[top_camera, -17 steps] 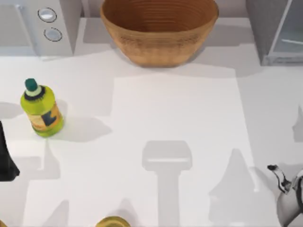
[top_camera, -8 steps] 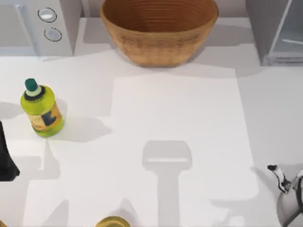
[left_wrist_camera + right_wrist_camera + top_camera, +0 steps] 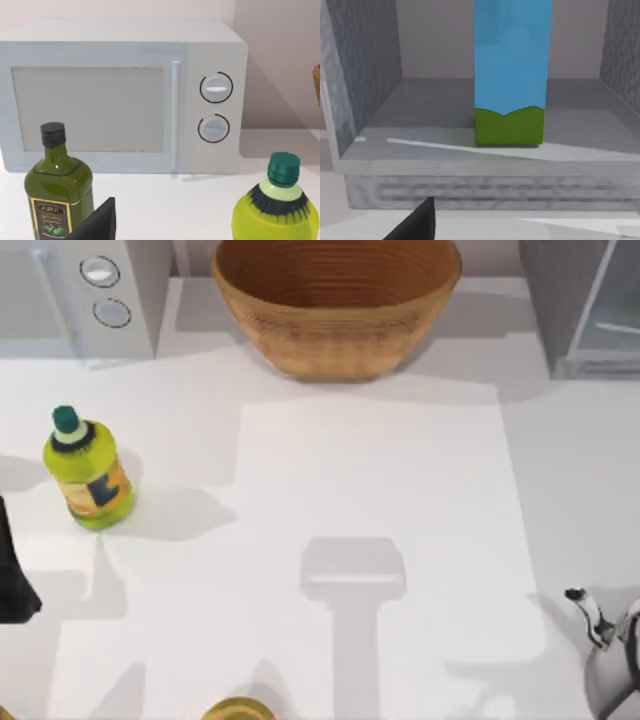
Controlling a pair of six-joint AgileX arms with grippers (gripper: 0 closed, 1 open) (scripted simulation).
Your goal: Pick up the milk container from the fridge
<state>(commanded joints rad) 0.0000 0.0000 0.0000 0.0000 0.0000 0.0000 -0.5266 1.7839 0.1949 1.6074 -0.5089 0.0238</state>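
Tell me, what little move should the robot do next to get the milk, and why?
Probably the right arm should ease forward toward the fridge. In the right wrist view the milk stands upright on the fridge's floor, straight ahead, with nothing in front of it, and it is not yet held.

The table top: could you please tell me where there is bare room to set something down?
Bare: the wide middle of the table, between the yellow-green bottle, the basket and the grey kettle-like thing. Crowded: the back edge, with microwave, basket and fridge.
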